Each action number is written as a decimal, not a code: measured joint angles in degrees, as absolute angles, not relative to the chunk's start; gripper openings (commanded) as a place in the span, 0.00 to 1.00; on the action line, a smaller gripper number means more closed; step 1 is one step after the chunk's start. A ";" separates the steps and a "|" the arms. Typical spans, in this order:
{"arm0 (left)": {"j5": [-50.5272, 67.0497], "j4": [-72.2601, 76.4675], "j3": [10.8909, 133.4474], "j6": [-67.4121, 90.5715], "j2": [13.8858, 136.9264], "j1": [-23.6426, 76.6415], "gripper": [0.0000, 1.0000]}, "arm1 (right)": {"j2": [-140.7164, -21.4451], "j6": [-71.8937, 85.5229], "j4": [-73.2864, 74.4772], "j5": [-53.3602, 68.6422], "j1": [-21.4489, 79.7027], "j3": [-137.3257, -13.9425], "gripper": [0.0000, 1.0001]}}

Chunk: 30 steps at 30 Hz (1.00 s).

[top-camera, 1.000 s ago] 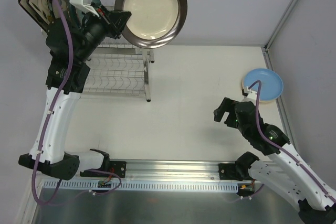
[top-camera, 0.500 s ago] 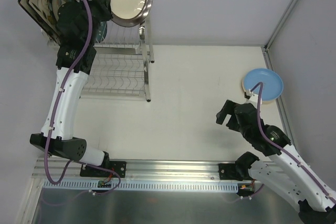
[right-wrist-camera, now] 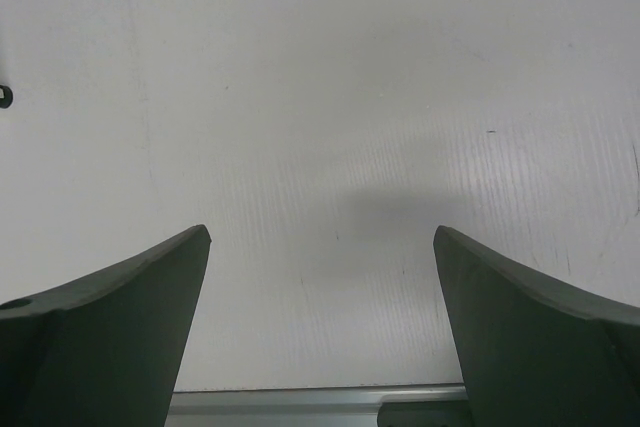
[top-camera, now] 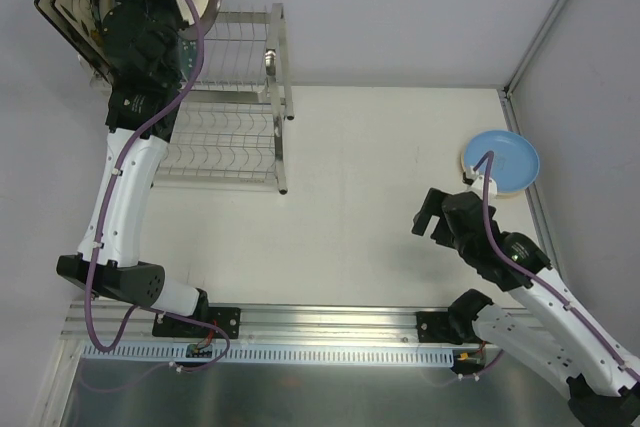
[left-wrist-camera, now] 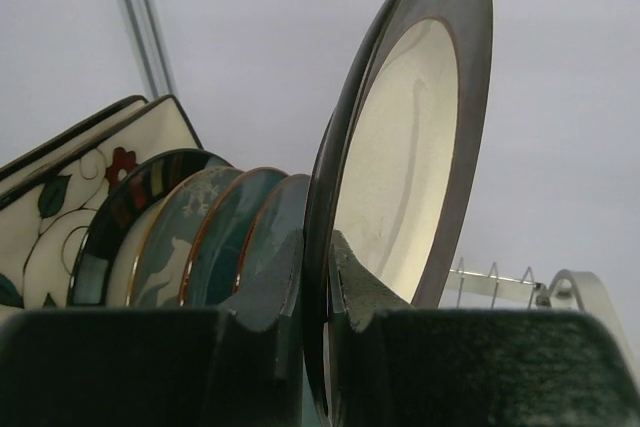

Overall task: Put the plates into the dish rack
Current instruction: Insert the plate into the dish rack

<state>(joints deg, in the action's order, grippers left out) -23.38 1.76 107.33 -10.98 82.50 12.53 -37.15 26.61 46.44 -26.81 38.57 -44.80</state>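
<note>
My left gripper (left-wrist-camera: 318, 282) clamps dark-rimmed cream plate (left-wrist-camera: 410, 147) rim; plate upright, parallel beside racked teal plate (left-wrist-camera: 225, 237). My right gripper (right-wrist-camera: 320, 257) wide, empty.

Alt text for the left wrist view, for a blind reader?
The left gripper pinches the edge of a near-upright round dark-rimmed cream plate. Beside it, teal glazed plates and square cream floral plates stand in a row.
</note>
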 measured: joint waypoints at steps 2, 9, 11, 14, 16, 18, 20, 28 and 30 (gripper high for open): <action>-24.29 1.72 107.33 -12.32 82.50 12.19 0.00 | -37.78 26.20 46.35 -26.81 38.57 -44.97 1.00; -26.96 1.76 107.20 -15.31 82.56 11.14 0.00 | -39.77 24.29 45.80 -26.81 38.57 -45.76 0.99; -27.59 1.91 106.89 -15.92 82.61 11.11 0.00 | -40.18 23.68 45.67 -26.81 38.57 -45.76 0.99; -27.94 2.37 105.67 -16.29 82.83 10.96 0.00 | -40.84 22.83 45.67 -26.81 38.57 -45.84 1.00; -28.03 2.52 104.73 -16.51 83.09 10.79 0.00 | -41.47 22.26 45.65 -26.81 38.57 -46.28 1.00; -28.14 2.52 103.59 -16.84 83.46 10.79 0.00 | -41.95 21.76 45.45 -26.83 38.57 -46.72 0.99; -28.47 2.52 102.45 -17.26 84.01 10.76 0.00 | -42.02 21.45 45.21 -26.83 38.57 -46.78 1.00; -29.17 2.26 99.11 -17.65 84.86 10.79 0.00 | -42.02 20.88 45.23 -27.27 38.57 -46.83 0.99; -29.15 2.63 98.50 -17.61 84.86 10.79 0.00 | -42.02 20.86 45.23 -27.31 38.57 -46.83 1.00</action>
